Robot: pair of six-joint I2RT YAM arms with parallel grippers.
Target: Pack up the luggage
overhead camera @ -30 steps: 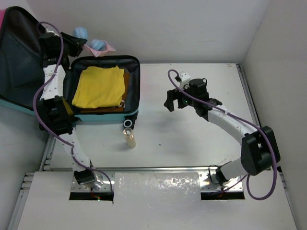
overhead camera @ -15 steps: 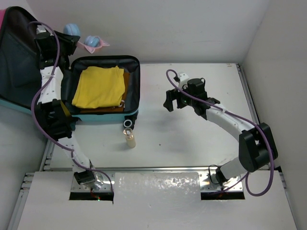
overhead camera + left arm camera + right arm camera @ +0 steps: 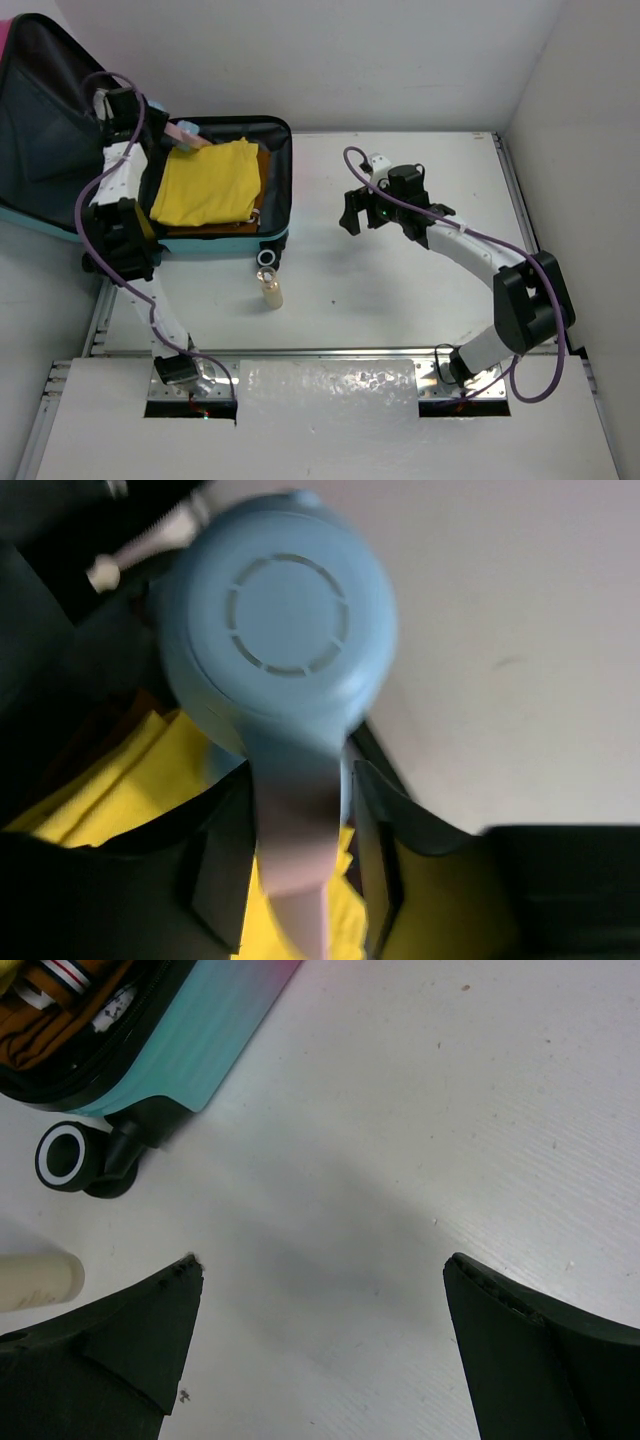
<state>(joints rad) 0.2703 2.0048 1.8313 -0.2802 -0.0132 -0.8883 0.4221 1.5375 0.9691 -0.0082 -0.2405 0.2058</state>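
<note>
The luggage point(image 3: 278, 190) lies open at the left, its dark lid point(image 3: 40, 110) raised, with a yellow garment point(image 3: 205, 180) in the base. My left gripper point(image 3: 158, 127) is over the base's far left corner, partly open around blue-and-pink headphones point(image 3: 186, 133). In the left wrist view the blue ear cup point(image 3: 285, 630) fills the top, its pinkish band runs between my fingers point(image 3: 225, 865), and the yellow garment point(image 3: 110, 790) is below. My right gripper point(image 3: 352, 212) is open and empty over the table, right of the luggage; in its wrist view point(image 3: 320, 1290) the teal shell point(image 3: 190, 1040) shows.
A small cream bottle point(image 3: 270, 290) lies on the table just in front of the luggage's wheel point(image 3: 266, 258); both show in the right wrist view, the bottle point(image 3: 35, 1282) and the wheel point(image 3: 65, 1157). White walls stand behind and to the right.
My left gripper has carried the headphones from up by the back wall down to the far left corner of the luggage base. The right arm has barely moved.
</note>
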